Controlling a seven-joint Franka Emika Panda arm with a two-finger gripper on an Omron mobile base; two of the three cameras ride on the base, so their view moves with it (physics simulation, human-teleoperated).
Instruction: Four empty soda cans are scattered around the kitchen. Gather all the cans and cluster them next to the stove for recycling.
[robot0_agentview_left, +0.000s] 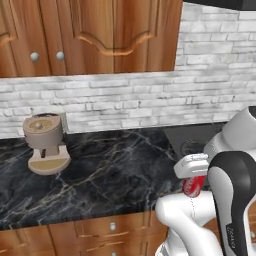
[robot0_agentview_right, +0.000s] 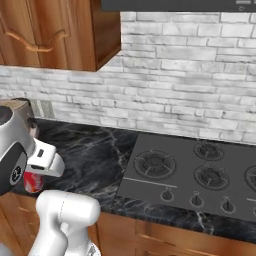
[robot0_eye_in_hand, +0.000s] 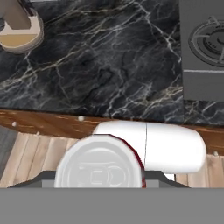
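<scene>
Closest to the lens, a red soda can (robot0_eye_in_hand: 101, 162) sits clamped in the gripper (robot0_agentview_left: 192, 175), held over the floor short of the counter (robot0_agentview_left: 110, 175); carrying step judged in hand, next calling for transport forward and right beside the stove (robot0_agentview_right: 200, 172).

Black veined marble counter (robot0_agentview_left: 110, 170), running along the white-grey brick wall. Beige coffee machine (robot0_agentview_left: 46, 142) stood directly on it at the left, close to the wall. Black stove (robot0_agentview_right: 200, 172) lay set flat into it at the right, with bare marble between the two.
</scene>
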